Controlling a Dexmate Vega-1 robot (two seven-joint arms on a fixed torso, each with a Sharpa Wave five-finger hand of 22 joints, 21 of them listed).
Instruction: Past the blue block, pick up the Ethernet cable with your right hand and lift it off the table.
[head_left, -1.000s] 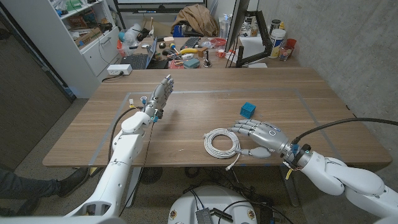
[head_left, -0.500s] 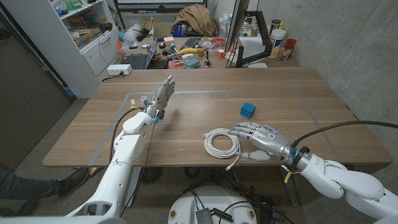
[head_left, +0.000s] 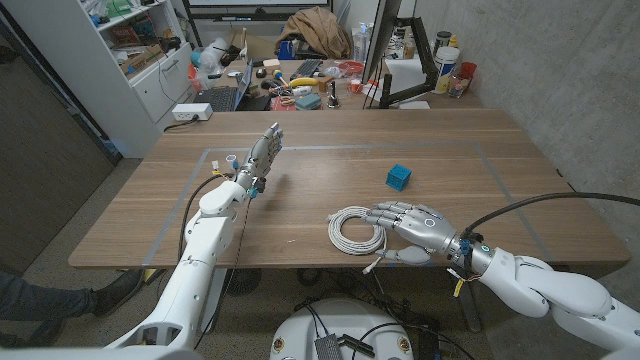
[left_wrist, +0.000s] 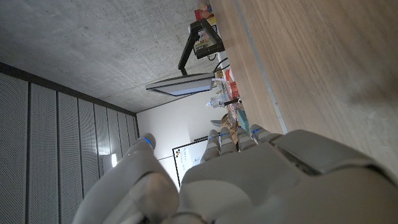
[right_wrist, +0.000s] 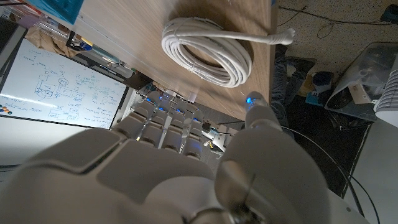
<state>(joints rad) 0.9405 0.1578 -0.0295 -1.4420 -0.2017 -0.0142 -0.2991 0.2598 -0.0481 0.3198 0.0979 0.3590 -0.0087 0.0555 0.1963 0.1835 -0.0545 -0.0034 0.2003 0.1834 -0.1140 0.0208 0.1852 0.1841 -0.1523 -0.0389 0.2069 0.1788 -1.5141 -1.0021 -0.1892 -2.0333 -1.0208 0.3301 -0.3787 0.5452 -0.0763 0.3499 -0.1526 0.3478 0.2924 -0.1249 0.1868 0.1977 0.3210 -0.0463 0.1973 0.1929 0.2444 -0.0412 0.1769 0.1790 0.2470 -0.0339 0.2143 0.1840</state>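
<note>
One white cable coil (head_left: 357, 229) near counter's (head_left: 300, 190) front edge | right robot hand (head_left: 412, 224) just beside, fingers spread, grasping nothing | left robot hand (head_left: 259, 158) far off, released

Table (head_left: 300, 215): near its front edge, right of centre, lies the cable (head_left: 358, 229), coiled, one plug end trailing toward the front edge. Block (head_left: 399, 177): behind the cable and slightly right, apart from it. Right hand (head_left: 415, 224): just right of the coil, fingers (head_left: 385, 213) reaching left to the coil's right side, in front of the block; its arm runs off to the front right corner. Left hand (head_left: 260, 158): over the table's left half, well left of the block and behind the cable, fingers pointing to the far side. Behind the table's far edge: a cluttered desk (head_left: 300, 75). Far left: shelving (head_left: 140, 60).
</note>
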